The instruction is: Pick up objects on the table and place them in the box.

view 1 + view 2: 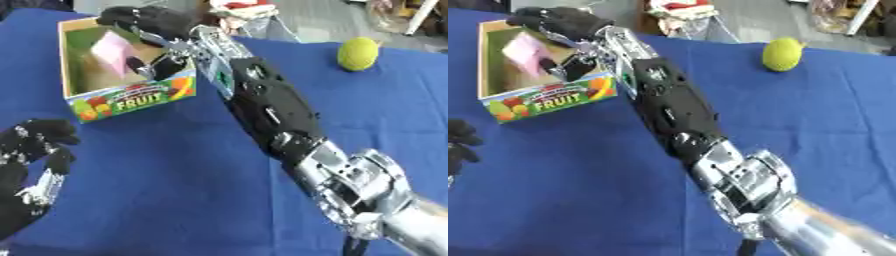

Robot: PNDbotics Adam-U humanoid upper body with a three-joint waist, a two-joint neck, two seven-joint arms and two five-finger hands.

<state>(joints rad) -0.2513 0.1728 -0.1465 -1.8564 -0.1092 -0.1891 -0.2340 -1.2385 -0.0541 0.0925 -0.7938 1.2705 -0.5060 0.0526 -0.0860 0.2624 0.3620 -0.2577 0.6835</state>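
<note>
At the near left corner of the blue-clothed bench (175, 190), the robot's black left hand (35, 145) rests idle, fingers loosely curled and holding nothing. The black-and-silver right arm stretches diagonally across the cloth to the open cardboard box printed "FRUIT" (131, 97), where the right hand (144, 25) hangs over the opening, fingers spread. A pink block-shaped object (112, 49) is held tilted in that hand, just above the box. Farther right, a yellow-green ball (358, 54) sits alone on the bench.
</note>
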